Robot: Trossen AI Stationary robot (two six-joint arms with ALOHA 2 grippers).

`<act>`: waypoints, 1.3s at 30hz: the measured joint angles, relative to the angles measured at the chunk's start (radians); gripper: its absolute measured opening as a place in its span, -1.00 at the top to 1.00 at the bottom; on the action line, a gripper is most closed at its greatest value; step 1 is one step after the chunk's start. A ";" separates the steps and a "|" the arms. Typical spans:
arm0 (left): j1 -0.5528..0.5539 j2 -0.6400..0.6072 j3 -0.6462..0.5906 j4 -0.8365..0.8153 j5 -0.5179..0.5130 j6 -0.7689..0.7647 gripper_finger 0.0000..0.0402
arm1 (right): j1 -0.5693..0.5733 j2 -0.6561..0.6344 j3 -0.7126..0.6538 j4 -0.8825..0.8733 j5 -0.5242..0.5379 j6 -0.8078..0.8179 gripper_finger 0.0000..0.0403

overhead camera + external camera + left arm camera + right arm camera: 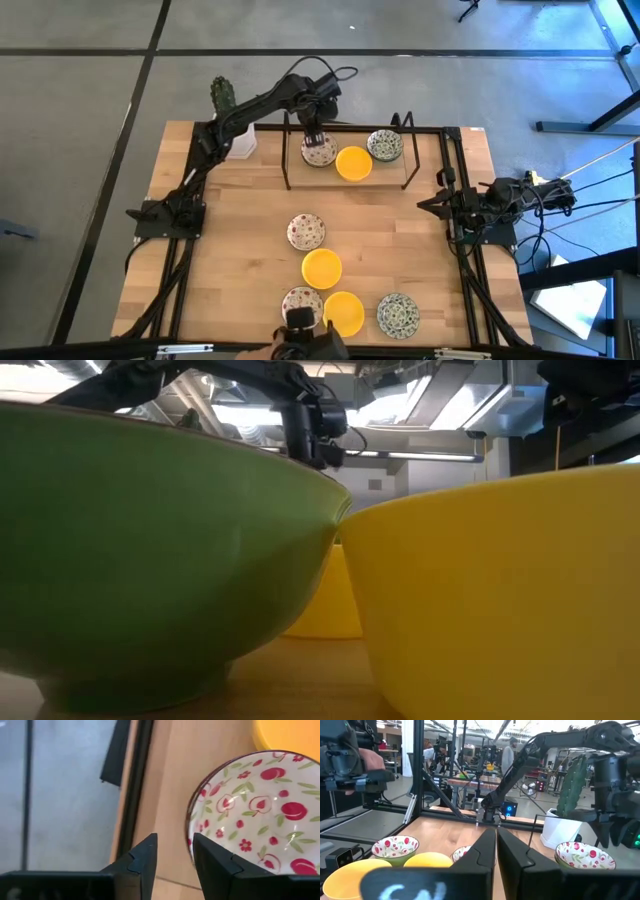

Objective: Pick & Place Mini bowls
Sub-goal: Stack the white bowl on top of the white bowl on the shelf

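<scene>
Already three mini bowls sit inside the black wire frame [290, 160] at the far edge of the surface [240, 230]: a red-flowered bowl [319, 153], a yellow bowl [353, 163] touching it, and a grey-green patterned bowl [385, 146] just beyond the yellow one. The left claw [314, 138] hangs right over the red-flowered bowl's rim, its fingers [145, 865] parted narrowly and gripping nothing; that bowl rests on the wood, so this placement looks finished. Five bowls appear left well outside the frame, toward the near edge: one red-flowered [306, 231], one yellow [322, 268], then another red-flowered [302, 303], a yellow [344, 312] and a grey-green one [398, 314]. The right claw [496, 851] waits off to the frame's right side, closed and empty.
</scene>
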 joint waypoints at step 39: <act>-0.117 -0.012 0.000 0.176 -0.124 0.008 0.99 | 0.000 0.000 0.000 -0.012 0.000 0.005 0.91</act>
